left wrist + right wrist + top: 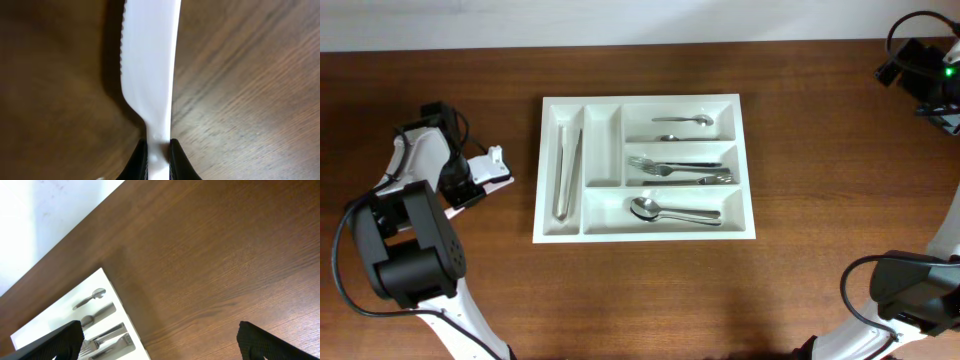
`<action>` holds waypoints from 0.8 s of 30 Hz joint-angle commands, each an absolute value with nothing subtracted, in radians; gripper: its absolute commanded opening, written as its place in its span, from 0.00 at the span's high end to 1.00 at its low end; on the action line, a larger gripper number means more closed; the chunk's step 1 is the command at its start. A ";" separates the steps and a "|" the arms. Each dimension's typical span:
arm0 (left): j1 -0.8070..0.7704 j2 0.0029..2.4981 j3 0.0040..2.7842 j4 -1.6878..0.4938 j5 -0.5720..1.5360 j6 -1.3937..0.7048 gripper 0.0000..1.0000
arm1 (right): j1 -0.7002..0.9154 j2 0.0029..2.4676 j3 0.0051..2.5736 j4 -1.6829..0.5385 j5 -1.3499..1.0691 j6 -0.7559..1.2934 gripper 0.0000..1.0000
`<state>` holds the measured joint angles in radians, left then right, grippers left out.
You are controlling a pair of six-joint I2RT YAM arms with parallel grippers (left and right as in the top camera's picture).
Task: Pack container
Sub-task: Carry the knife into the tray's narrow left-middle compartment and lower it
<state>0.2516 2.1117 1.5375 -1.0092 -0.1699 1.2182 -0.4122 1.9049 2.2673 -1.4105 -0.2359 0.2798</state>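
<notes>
Left wrist: the left gripper (159, 156) is clamping the white knife (149, 60) by its handle.
Container (603, 130): is sitting mid-table, to that gripper's right; left arm nearer.
Right gripper (160, 342): is hanging wide open, empty.

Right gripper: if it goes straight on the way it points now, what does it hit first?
Most likely bare table. In the wrist view the right gripper has its jaws wide open with wood and part of the tray between them; the tray sits off to the side of that line. Depth is unclear.
</notes>
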 commanded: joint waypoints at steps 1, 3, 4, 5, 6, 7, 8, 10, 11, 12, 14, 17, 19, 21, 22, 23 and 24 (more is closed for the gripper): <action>0.237 2.043 1.561 -1.027 -0.177 1.201 0.98 | -0.419 1.907 2.267 -1.411 -0.227 0.278 0.01; 0.226 2.013 1.562 -1.052 -0.175 1.201 0.99 | -0.419 1.907 2.267 -1.411 -0.227 0.278 0.01; 0.222 1.998 1.565 -1.065 -0.171 1.200 0.98 | -0.419 1.907 2.267 -1.411 -0.227 0.278 0.01; 0.215 1.976 1.573 -1.081 -0.165 1.200 0.99 | -0.419 1.907 2.267 -1.411 -0.227 0.278 0.01; 0.209 1.956 1.583 -1.096 -0.157 1.200 0.98 | -0.419 1.907 2.267 -1.411 -0.227 0.278 0.01; 0.201 1.930 1.598 -1.111 -0.147 1.190 0.99 | -0.419 1.907 2.267 -1.411 -0.227 0.278 0.01; 0.193 1.906 1.614 -1.121 -0.137 1.176 0.98 | -0.419 1.907 2.267 -1.411 -0.227 0.278 0.01; 0.171 1.849 1.657 -1.152 -0.100 1.150 0.98 | -0.419 1.907 2.267 -1.411 -0.227 0.278 0.01; 0.158 1.823 1.678 -1.169 -0.073 1.143 0.99 | -0.419 1.907 2.267 -1.411 -0.227 0.278 0.01; 0.138 1.795 1.702 -1.190 -0.033 1.141 0.98 | -0.419 1.907 2.267 -1.411 -0.227 0.278 0.01; 0.090 1.746 1.736 -1.205 0.031 1.142 0.98 | -0.419 1.907 2.267 -1.411 -0.227 0.278 0.01; -0.012 1.690 1.749 -1.205 0.065 1.164 0.98 | -0.419 1.907 2.267 -1.411 -0.227 0.278 0.01; -0.088 1.682 1.749 -1.205 0.065 1.172 0.98 | -0.419 1.907 2.267 -1.411 -0.227 0.278 0.01; -0.163 1.689 1.748 -1.206 0.065 1.172 0.98 | -0.419 1.907 2.267 -1.411 -0.227 0.278 0.01; -0.203 1.696 1.748 -1.206 0.065 1.171 0.98 | -0.419 1.907 2.267 -1.411 -0.227 0.278 0.01; -0.240 1.706 1.748 -1.205 0.065 1.171 0.98 | -0.419 1.907 2.267 -1.411 -0.227 0.278 0.01; -0.269 1.715 1.748 -1.202 0.065 1.171 0.98 | -0.419 1.907 2.267 -1.411 -0.227 0.278 0.01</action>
<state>-0.2058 1.6768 1.7542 -1.1988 0.0322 1.1622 -0.4118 1.9049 2.2673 -1.4105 -0.2356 0.2802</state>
